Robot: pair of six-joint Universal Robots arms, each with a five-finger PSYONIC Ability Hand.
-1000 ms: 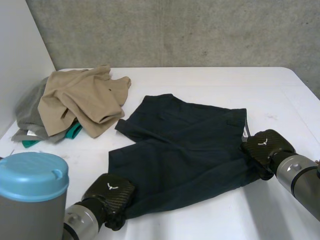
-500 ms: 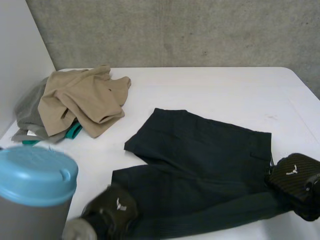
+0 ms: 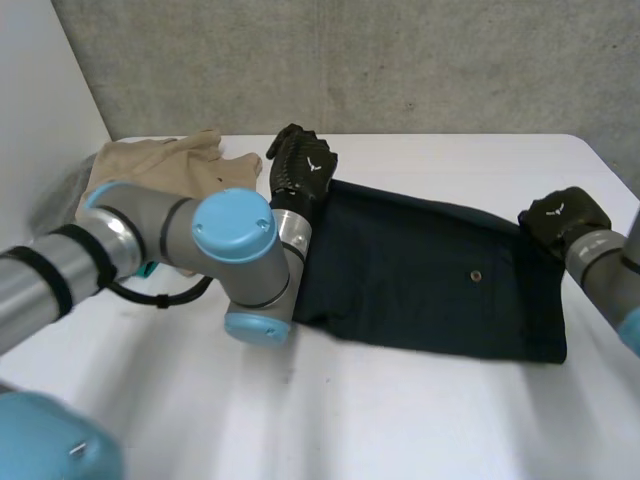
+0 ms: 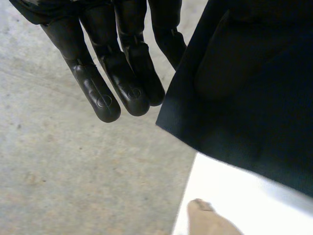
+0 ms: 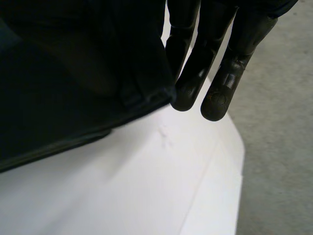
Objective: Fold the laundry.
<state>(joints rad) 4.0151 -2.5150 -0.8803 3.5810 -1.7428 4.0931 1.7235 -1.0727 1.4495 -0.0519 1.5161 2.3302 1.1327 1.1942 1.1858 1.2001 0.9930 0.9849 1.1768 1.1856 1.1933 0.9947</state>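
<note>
While the left hand point(image 3: 300, 165) sits raised at the far left corner of the dark shorts point(image 3: 430, 280), its fingers point(image 4: 128, 83) run straight and close together. The cloth climbs the thumb side to the palm, its corner clear of the bench point(image 3: 400, 420): read as a pinch against the hidden thumb.

Right hand point(image 3: 563, 220), far right corner: same picture, fingers point(image 5: 195, 73) straight, thick hem tucked against the innermost one. Also taken as a pinch.

Shorts are mid-bench between the two hands, still being doubled over, far edge held up off the bench. Long axis runs side to side across the bench, left end a little farther off than the right. Button point(image 3: 475, 275) near the right end suggests the waist points toward the right hand and the legs toward the left; not certain.

Progress: first fold still being made, corners not yet let go, likely one more fold to come. Tan garment point(image 3: 165, 170) heaped beside the left corner, unfolded; most of the laundry is left.
</note>
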